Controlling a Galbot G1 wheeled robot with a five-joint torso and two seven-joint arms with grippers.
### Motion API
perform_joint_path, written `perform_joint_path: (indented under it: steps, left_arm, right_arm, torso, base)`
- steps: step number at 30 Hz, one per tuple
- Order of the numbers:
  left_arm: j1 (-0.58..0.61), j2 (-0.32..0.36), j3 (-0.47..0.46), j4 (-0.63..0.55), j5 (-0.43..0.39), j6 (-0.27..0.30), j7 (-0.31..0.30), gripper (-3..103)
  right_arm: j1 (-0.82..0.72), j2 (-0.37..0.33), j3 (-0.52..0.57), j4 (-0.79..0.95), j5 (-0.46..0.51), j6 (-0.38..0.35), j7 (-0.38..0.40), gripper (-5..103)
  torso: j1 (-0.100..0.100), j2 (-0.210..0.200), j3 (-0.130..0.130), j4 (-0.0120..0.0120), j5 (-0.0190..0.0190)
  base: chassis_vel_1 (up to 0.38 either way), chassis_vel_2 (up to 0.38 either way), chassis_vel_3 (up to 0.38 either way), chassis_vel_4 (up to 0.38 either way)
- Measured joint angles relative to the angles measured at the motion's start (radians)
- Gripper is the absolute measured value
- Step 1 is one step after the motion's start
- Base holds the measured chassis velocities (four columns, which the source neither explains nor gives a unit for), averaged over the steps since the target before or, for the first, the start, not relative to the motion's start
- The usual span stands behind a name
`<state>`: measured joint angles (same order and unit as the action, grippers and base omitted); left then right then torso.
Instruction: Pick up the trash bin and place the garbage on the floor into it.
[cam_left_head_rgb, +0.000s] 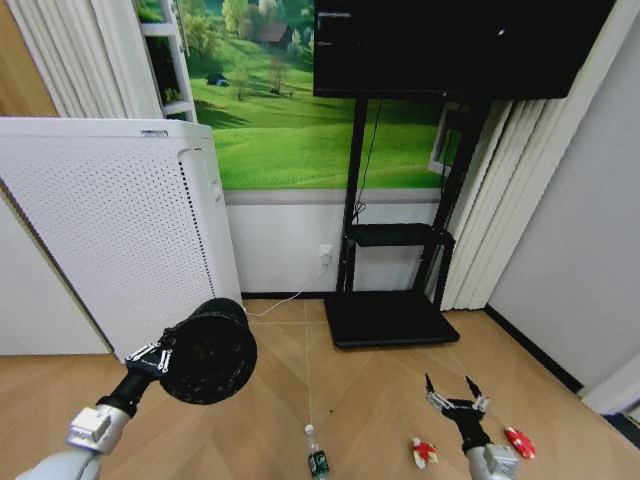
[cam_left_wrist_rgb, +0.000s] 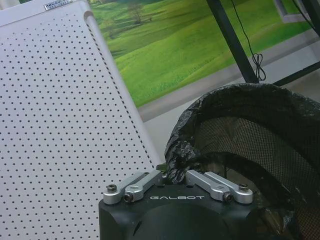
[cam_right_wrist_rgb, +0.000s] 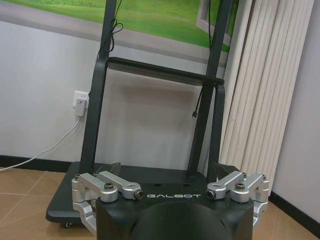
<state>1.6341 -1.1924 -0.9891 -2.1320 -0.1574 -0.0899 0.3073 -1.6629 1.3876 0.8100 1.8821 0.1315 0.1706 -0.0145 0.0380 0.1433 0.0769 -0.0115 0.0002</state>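
The floor is tan chevron parquet running back to a white wall under a green meadow mural. One white perforated cabinet stands at the left, and one black stand with a dark screen on top rises at the middle, its flat base resting on the floor; a pale curtain hangs just right of it. One bin, black with a crinkled black liner, is held off the floor at the left, tipped so its mouth faces sideways. The left claw is clamped narrow on the bin's rim; in the left wrist view its fingers pinch the liner edge. The right claw hangs low at the right with its two fingers spread wide and nothing between them, pointing toward the stand. There are three pieces of garbage on the floor: one clear bottle with a green label and white cap lying near the lower middle, and two red-and-white wrappers, one just left of the right arm and one just right of it, all three apart from each other and from the bin.
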Motion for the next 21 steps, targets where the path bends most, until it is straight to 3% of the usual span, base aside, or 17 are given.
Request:
perform_joint_path:
  steps: [8, 21]
  left_arm:
    - [0.014, -0.022, 0.003, 0.006, -0.002, 0.003, -0.006, 3]
    - [0.018, -0.027, 0.008, 0.027, -0.004, -0.006, -0.018, 3]
  right_arm:
    - [-0.002, 0.006, -0.002, -0.012, -0.005, 0.017, 0.000, 100]
    - [-0.003, 0.006, 0.000, -0.011, -0.004, 0.018, 0.002, 100]
  torso:
    - [0.000, 0.000, 0.000, -0.0003, -0.0001]
    - [0.000, 0.000, 0.000, 0.0002, -0.0002]
  base:
    - [0.058, 0.050, -0.065, -0.064]
    - [0.229, 0.213, -0.216, -0.217]
